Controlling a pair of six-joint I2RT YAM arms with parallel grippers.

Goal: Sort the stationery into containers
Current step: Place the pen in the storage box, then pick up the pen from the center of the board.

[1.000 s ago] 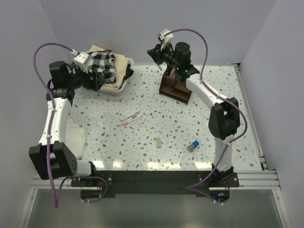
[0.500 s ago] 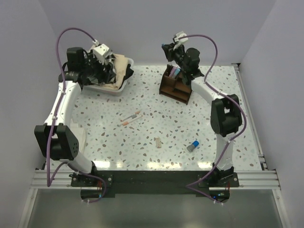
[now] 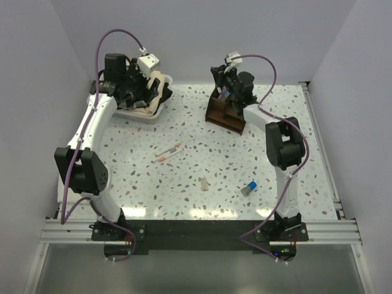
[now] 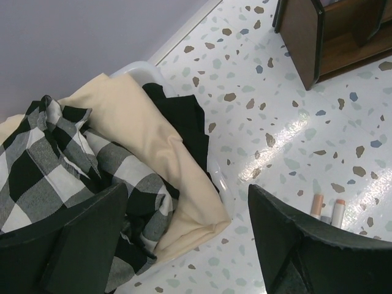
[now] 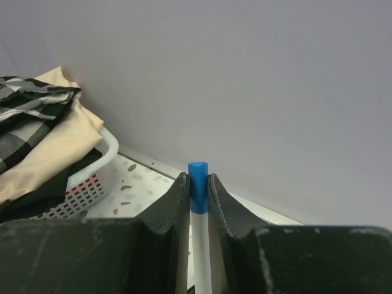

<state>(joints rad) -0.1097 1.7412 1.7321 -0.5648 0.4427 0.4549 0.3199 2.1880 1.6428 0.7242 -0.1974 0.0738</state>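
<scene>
My right gripper [image 5: 198, 184] pinches a blue-capped pen [image 5: 197, 172] at the organizer [image 3: 224, 116], so next I lower and release; left gripper [image 4: 187, 202] hangs wide open, empty, above the tub [image 4: 138, 66].

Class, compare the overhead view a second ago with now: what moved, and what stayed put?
The left gripper, open, swung right across the white plastic tub of cloths. The right gripper, shut on a white pen with a blue end, shifted slightly right above the dark brown wooden organizer. The two orange-tipped white pens, beige stub and blue-grey cylinder lie where they were.
</scene>
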